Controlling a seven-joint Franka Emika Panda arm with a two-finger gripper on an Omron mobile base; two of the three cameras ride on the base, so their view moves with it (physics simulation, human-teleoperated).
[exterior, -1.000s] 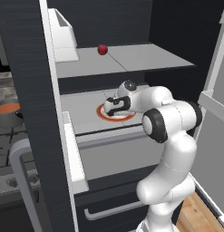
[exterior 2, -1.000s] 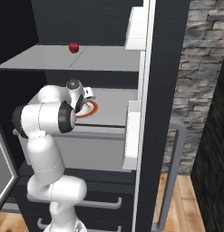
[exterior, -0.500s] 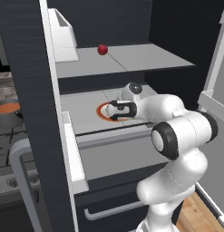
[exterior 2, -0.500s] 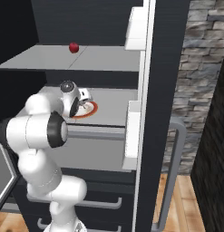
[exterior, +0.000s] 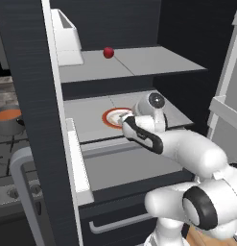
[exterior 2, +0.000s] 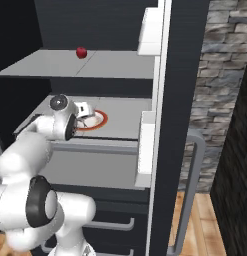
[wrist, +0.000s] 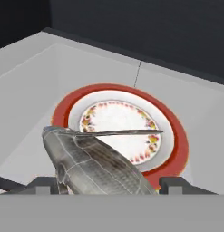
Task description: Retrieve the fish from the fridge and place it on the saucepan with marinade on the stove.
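Fridge (exterior: 24, 96) doors open, arm reaching in over middle shelf (exterior: 91, 108). Stove (exterior: 7, 158) well off to the hand's left outside the fridge, saucepan (exterior: 7, 121) on it, orange-red marinade (exterior: 7, 114) flat across the top. Plate (wrist: 120, 124) directly under and ahead of the hand, orange rim, white centre. Hand (wrist: 109, 183) closed on the fish (wrist: 93, 165), grey-silver body filling the gap between the fingertips (wrist: 174, 185), raised over the plate's near edge. Small red ball (exterior: 108, 52) on the shelf above the hand.
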